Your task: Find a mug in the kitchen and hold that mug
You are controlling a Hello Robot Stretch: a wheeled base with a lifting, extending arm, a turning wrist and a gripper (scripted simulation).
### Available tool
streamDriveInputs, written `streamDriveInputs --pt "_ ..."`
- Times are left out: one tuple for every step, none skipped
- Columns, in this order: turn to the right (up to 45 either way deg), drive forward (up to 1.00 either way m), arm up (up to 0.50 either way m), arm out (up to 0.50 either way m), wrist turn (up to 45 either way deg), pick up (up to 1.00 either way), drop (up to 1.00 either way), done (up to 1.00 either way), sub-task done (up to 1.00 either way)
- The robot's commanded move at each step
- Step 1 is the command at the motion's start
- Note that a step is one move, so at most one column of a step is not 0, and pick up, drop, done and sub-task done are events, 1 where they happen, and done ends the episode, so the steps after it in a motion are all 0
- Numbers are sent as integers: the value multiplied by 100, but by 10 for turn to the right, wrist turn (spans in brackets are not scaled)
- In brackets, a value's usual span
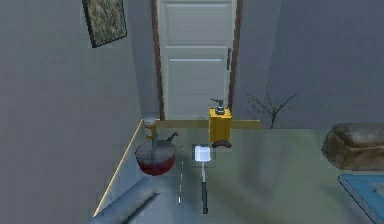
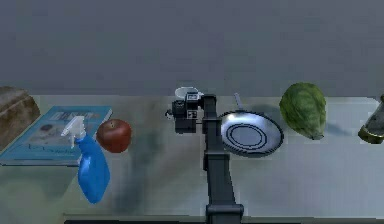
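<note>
In the arm side view the dark arm bar rises from the bottom edge over a grey-green counter. The gripper sits at its far end, near the counter's back. A small pale shape lies at the gripper's end, too small to name. I cannot tell whether the gripper holds anything. No shape here reads plainly as a mug.
In the arm side view the counter carries a silver round pan, a green lettuce, a red apple, a blue spray bottle, a blue book and a bread loaf. The forward view has a white door, a red pot, a spatula and a yellow soap dispenser.
</note>
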Motion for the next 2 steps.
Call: streamDriveInputs --pt "0 0 10 0 0 0 0 0 0" --pt "0 0 0 0 0 0 0 100 0"
